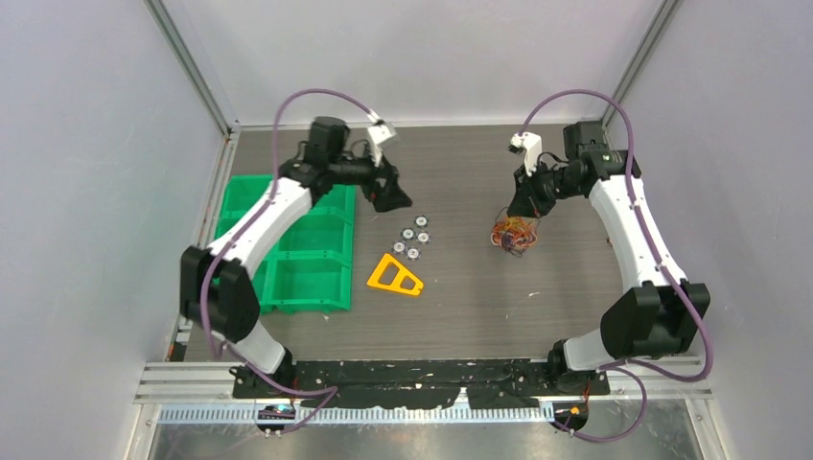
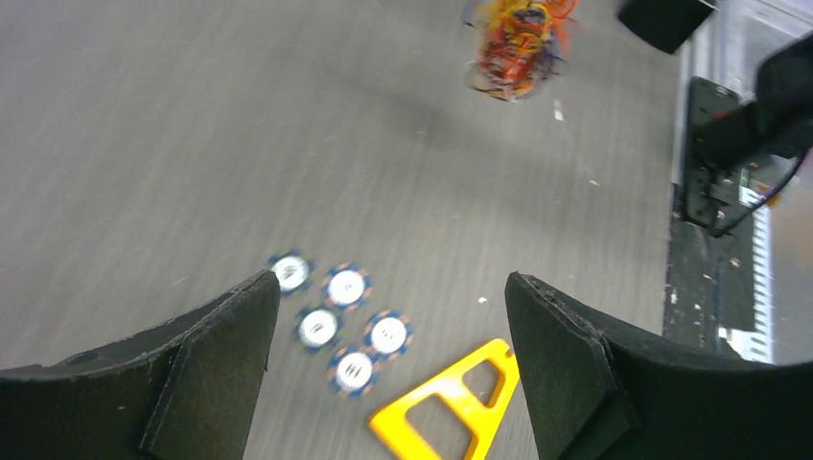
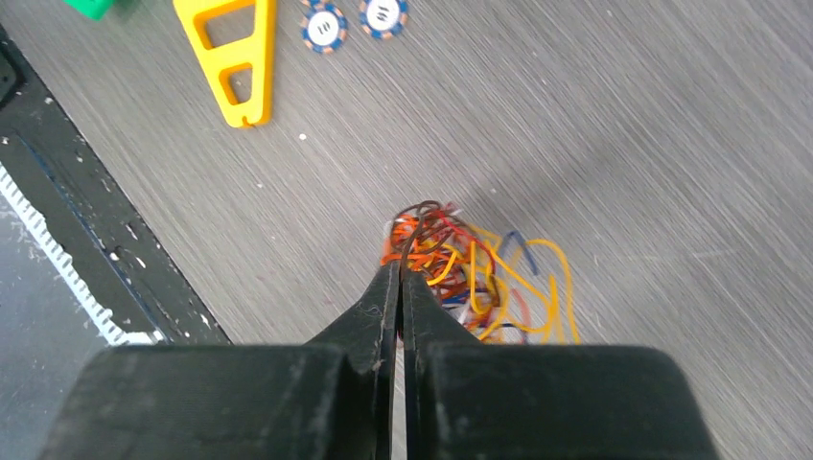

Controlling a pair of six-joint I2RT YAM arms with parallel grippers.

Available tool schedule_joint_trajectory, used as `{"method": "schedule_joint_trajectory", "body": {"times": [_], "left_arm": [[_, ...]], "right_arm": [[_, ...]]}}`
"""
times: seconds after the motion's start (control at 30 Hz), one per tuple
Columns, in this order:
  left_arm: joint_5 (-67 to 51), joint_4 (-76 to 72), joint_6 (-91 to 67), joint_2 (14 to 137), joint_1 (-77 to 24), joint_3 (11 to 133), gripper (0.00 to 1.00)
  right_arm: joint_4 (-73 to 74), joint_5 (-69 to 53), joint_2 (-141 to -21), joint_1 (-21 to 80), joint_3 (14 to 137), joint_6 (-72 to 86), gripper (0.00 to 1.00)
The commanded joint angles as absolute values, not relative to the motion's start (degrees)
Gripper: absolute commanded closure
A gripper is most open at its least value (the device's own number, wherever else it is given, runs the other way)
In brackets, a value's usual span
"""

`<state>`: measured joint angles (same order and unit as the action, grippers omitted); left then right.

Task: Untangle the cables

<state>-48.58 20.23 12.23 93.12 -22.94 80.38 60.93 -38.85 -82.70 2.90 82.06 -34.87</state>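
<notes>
The right gripper [image 3: 401, 273] is squeezed shut. Its two black tips press flat together and pinch a few strands at the near edge of the cables [image 3: 479, 278]. There is one clump of cables, all thin, curly wires in orange, yellow, red, blue and a dark color. There are too many to count. The clump hangs right under the right gripper, over the right side of the desk [image 1: 479, 316]. It hangs above the desk.

The left gripper [image 2: 391, 287] is wide open and holds nothing. Its two fingers [image 2: 220, 355] stand far apart, up above the desk. Below it lie five small round discs [image 2: 346, 286], white in the middle with blue and orange rims. They lie close together in a little group. Just beside them, nearer to the arm bases, lies one yellow triangle [image 2: 436, 391] with holes in it. It lies flat.

The discs and the triangle are well apart from the cables, to their left. Further left is one green tray [image 1: 307, 287] split into boxes. The left arm hides part of it.
</notes>
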Motion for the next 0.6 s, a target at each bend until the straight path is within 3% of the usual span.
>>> {"method": "schedule_joint_trajectory", "body": {"times": [0.0, 0.2, 0.37, 0.47, 0.57], "left_arm": [[-55.2, 3.7, 7.2, 97.0, -29.3, 76.9, 0.12], [-52.6, -22.4, -2.9, 100.4, -35.4, 71.1, 0.00], [-51.3, -23.7, -3.7, 103.4, -39.8, 72.6, 0.02], [-51.8, -21.5, -1.2, 104.3, -42.4, 74.0, 0.11], [-51.5, -19.6, -0.3, 105.6, -44.1, 75.1, 0.30]], "right_arm": [[54.7, -42.0, -77.3, 5.8, 79.7, -32.1, 0.94], [52.5, -42.9, -75.7, 7.7, 79.0, -29.3, 0.95], [53.2, -44.8, -74.4, 9.1, 80.7, -29.4, 0.95], [53.3, -45.3, -73.6, 9.2, 81.4, -30.3, 0.95], [53.6, -45.3, -71.9, 8.9, 79.6, -31.8, 0.95]]}}
